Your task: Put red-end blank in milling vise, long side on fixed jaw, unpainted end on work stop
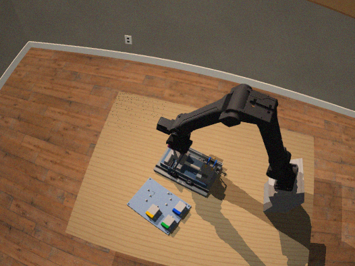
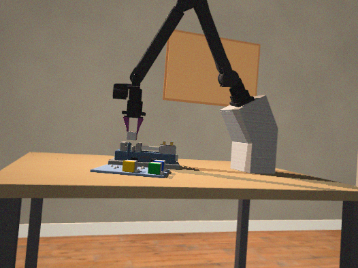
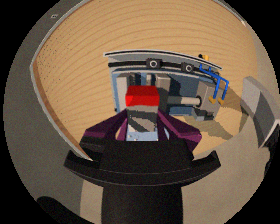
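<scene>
My gripper [image 2: 133, 132] is shut on the red-ended blank [image 3: 143, 106] and holds it in the air a little above the milling vise [image 1: 189, 170]. In the wrist view its red end points away from me, over the gap between the jaws. In the side view the blank [image 2: 131, 135] hangs above the vise's left end [image 2: 125, 147]. The jaw block with blue hoses [image 1: 212, 163] is at the vise's right end. The work stop is too small to make out.
A light-blue plate [image 1: 158, 205] lies in front of the vise with three blanks on it: yellow-ended [image 1: 152, 211], blue-ended [image 1: 179, 208] and green-ended [image 1: 167, 222]. The arm's white base block [image 1: 284, 190] stands at the right.
</scene>
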You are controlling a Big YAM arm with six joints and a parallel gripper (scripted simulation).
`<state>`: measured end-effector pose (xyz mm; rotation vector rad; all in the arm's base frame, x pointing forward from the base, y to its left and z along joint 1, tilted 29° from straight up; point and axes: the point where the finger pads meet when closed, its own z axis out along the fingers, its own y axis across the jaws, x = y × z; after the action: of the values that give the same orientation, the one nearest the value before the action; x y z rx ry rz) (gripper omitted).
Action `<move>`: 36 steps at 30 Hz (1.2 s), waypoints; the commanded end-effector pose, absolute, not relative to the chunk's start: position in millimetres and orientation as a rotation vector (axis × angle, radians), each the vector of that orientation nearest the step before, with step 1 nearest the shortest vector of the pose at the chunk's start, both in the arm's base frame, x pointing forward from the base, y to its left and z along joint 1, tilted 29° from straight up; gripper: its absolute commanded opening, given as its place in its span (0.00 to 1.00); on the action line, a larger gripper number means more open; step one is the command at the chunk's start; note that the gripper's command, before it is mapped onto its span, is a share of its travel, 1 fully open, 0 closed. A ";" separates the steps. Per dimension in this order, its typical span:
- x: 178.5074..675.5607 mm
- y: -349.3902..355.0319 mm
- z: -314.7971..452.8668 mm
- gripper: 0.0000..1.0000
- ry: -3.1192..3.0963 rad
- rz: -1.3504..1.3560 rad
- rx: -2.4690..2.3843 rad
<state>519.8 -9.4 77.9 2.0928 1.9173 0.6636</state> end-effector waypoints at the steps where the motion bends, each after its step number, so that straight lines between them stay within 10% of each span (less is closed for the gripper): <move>1: 525.2 -2.7 75.8 0.00 1.927 0.670 2.080; 36: 526.3 0.2 71.3 0.00 1.922 0.669 2.090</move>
<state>521.4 -7.8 75.6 2.0874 1.9194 0.6632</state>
